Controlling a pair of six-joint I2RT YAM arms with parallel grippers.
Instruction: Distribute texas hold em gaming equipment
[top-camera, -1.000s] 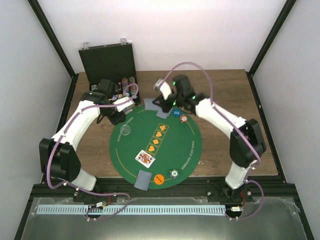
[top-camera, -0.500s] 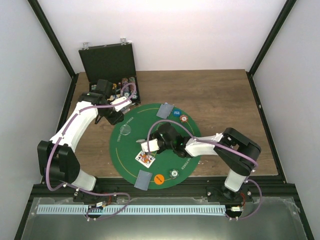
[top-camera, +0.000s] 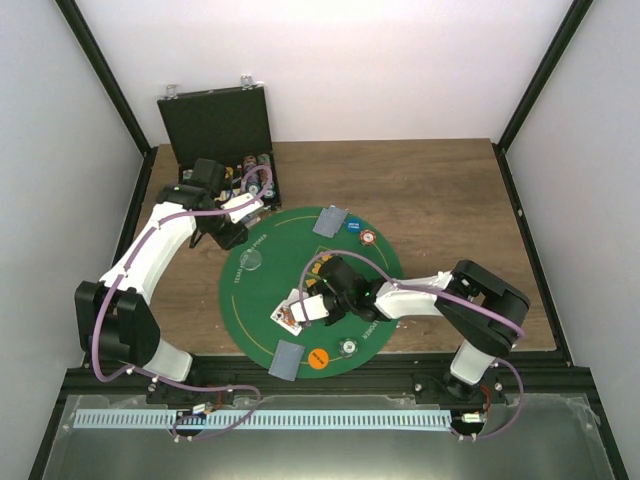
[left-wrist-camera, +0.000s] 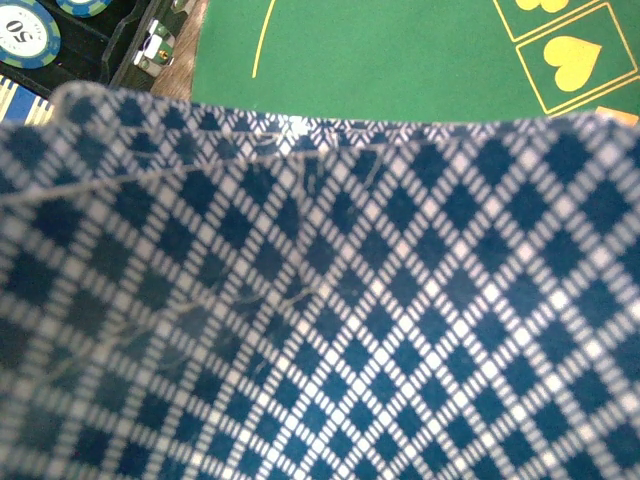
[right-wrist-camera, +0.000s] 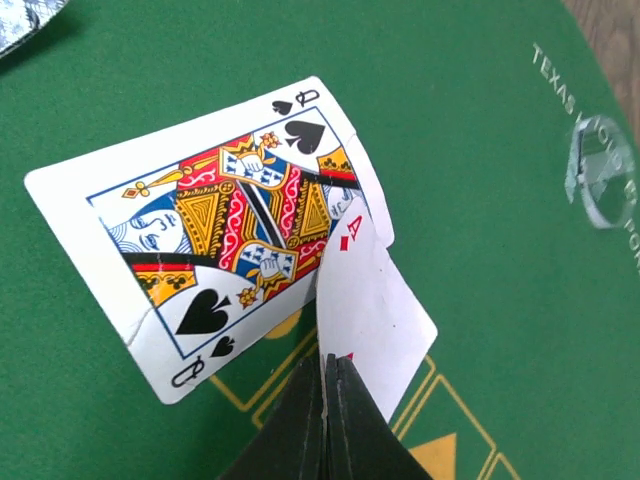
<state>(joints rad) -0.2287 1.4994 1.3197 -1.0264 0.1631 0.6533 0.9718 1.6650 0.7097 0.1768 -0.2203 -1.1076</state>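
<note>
At the mat's (top-camera: 250, 300) near rim a near card (top-camera: 287, 358), orange disc (top-camera: 319, 359) and silvery disc (top-camera: 348, 346) lie dealt; just beyond, the right gripper (right-wrist-camera: 325, 370), jaws clamped on an ace (right-wrist-camera: 375, 300), holds it overlapping the face-up queen (right-wrist-camera: 220, 230), having swung in from the far rim a second ago. Further on lie a clear disc (top-camera: 254, 263), then a far card (top-camera: 330, 221), blue disc (top-camera: 353, 226) and red-white disc (top-camera: 369, 238). By the case (top-camera: 215, 125) the left gripper (top-camera: 228, 228), unmoved, shows no jaws behind the deck (left-wrist-camera: 320, 300) they seemingly clamp, so dealing likely remains.

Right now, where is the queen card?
The queen of spades lies face up on the green mat, near-left of its middle in the top view, just beside the right hand, whose ace overlaps its edge.
</note>
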